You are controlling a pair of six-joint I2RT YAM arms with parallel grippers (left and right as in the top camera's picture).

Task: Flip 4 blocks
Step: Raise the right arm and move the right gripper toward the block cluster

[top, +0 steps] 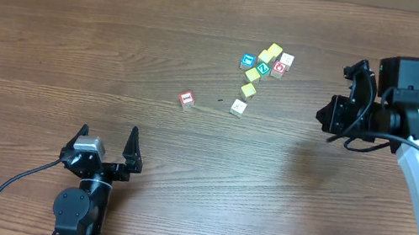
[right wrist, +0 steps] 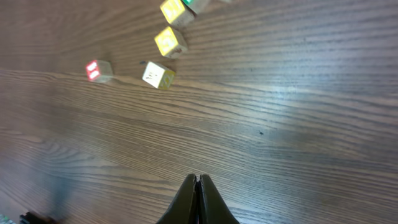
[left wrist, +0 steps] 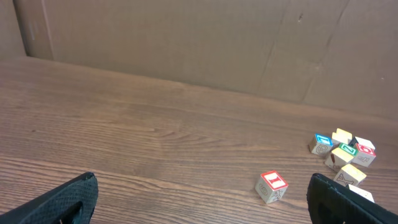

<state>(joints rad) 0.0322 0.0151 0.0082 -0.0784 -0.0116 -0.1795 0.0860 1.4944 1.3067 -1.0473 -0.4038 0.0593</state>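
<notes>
Blocks (top: 186, 98): tiny wood cubes, variously coloured faces, on grained table (top: 77, 44).

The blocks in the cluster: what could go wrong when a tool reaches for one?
The red-marked block sits close beside yellow cubes, so a grasp may knock the neighbours. The right tool is shut and empty; coming down like that, it would probably only push a block away.
</notes>
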